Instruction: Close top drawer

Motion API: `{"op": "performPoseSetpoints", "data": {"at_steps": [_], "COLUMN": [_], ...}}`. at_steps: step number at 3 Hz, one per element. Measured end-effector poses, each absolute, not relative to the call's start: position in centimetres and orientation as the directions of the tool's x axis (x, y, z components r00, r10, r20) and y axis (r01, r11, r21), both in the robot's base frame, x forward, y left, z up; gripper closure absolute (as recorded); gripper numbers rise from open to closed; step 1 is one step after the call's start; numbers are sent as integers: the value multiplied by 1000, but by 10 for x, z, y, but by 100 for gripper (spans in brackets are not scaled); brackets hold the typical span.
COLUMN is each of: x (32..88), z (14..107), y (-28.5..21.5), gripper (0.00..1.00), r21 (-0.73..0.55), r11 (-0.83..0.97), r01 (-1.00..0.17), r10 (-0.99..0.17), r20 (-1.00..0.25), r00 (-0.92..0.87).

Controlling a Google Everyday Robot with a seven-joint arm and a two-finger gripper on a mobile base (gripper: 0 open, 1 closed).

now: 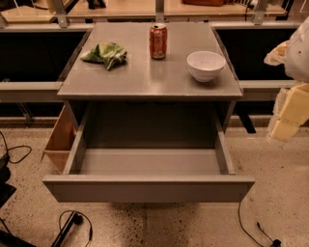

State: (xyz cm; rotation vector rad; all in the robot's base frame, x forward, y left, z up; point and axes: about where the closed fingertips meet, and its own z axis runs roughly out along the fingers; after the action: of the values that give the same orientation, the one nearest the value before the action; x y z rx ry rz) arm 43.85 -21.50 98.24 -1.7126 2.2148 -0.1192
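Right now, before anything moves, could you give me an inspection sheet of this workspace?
Surface: grey top, carrying three things.
Job's things: drawer pulled far out; nothing seen inside.
Clutter: green bag at the left, can upright in the middle, white bowl at the right; tan box left of the drawer.
Grippers: claw at the right edge of the view, apart from the drawer.
Cables: black cables on the floor, at both sides of the drawer.
Surroundings: speckled floor; wooden tables behind.
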Motion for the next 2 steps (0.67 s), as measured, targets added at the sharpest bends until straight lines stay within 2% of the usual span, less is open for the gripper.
{"op": "performPoseSetpoints", "data": {"at_steps": [2], "x": [436], "z": [959], "y": [-211], "gripper": [0], "r21": [-259], "r11": [264], "r01": [-929], "r10": [-955], "r20": [-208], "r00": [-213]}}
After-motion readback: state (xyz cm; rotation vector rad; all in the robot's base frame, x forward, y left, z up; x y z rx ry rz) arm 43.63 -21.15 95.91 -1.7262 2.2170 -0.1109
